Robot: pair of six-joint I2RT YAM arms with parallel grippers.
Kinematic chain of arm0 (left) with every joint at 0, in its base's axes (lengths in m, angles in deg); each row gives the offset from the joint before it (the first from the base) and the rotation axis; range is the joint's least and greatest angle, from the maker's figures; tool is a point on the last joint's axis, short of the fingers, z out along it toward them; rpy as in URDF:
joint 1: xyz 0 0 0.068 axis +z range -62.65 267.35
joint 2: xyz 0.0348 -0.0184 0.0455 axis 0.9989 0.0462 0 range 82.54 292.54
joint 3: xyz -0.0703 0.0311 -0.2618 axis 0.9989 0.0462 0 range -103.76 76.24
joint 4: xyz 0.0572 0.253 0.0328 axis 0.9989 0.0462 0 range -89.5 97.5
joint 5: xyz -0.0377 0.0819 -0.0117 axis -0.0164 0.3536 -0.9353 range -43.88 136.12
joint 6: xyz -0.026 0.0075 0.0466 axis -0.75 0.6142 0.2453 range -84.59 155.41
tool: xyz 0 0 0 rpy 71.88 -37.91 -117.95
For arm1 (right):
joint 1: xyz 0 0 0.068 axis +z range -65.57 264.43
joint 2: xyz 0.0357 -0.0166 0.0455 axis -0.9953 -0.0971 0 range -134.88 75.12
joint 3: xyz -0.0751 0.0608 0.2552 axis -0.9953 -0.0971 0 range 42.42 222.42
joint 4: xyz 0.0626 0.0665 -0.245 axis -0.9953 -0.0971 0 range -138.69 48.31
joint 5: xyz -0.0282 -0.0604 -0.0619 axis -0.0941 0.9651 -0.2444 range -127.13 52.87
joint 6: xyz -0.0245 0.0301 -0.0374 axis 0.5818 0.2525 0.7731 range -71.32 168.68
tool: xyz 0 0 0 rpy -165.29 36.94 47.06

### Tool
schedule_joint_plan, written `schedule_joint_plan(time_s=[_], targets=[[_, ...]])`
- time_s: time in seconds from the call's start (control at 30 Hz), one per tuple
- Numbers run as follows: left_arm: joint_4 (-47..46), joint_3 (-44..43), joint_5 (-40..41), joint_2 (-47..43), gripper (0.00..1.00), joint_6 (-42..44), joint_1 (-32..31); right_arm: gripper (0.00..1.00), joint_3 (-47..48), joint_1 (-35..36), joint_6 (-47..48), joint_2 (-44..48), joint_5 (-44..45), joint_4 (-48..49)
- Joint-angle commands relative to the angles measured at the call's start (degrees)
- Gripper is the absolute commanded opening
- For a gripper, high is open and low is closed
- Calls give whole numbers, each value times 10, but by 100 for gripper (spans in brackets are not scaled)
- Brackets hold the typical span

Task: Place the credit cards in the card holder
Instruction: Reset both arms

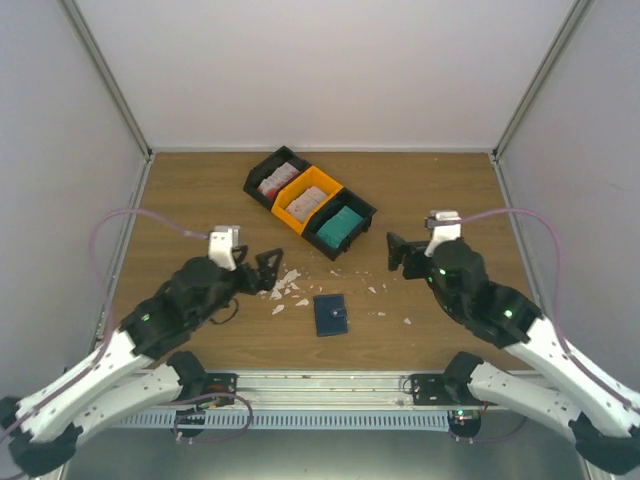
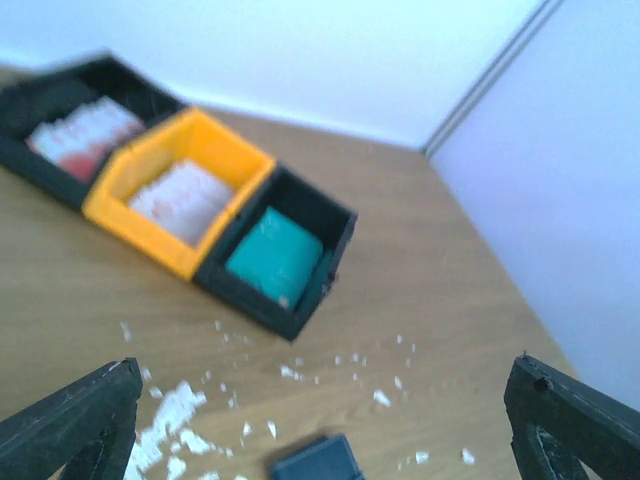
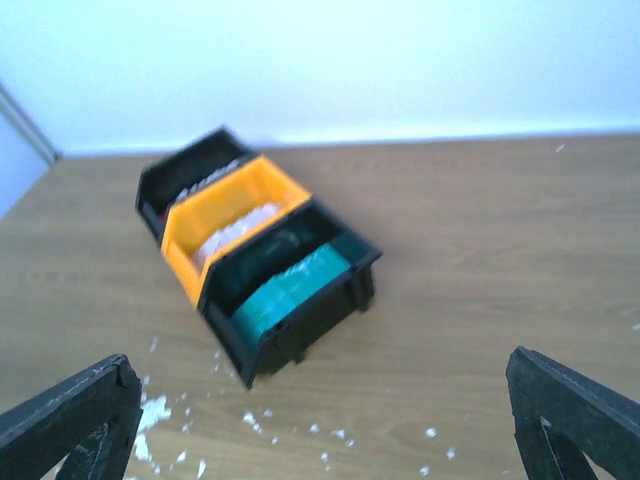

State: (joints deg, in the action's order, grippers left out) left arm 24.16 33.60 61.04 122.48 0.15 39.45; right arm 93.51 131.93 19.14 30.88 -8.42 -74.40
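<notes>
The navy card holder (image 1: 331,314) lies closed on the table between my arms; its top edge shows in the left wrist view (image 2: 318,462). Teal credit cards (image 1: 340,227) fill the nearest black bin, also in the left wrist view (image 2: 276,257) and the right wrist view (image 3: 290,287). White and red cards sit in the orange bin (image 1: 307,203) and in the far black bin (image 1: 274,181). My left gripper (image 1: 268,270) is open and empty, left of the holder. My right gripper (image 1: 396,253) is open and empty, to its upper right.
Three bins stand in a diagonal row at the back middle. White scraps (image 1: 290,285) lie scattered on the wood around the holder, some under my left gripper. White walls enclose the table on three sides.
</notes>
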Motion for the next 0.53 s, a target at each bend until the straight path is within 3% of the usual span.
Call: schedule_joint_plan(time_s=[0.0,0.2,0.5], targets=[[58,-43,101,-91,99,47,0,100,48,-2,20,65,99,-80],[99,-87,159,-182,99,80,0,100,78,-2,15,146,148,-109],[138,-121,190,-209,99,90,0,100,81,-2,9,188,156,-119]])
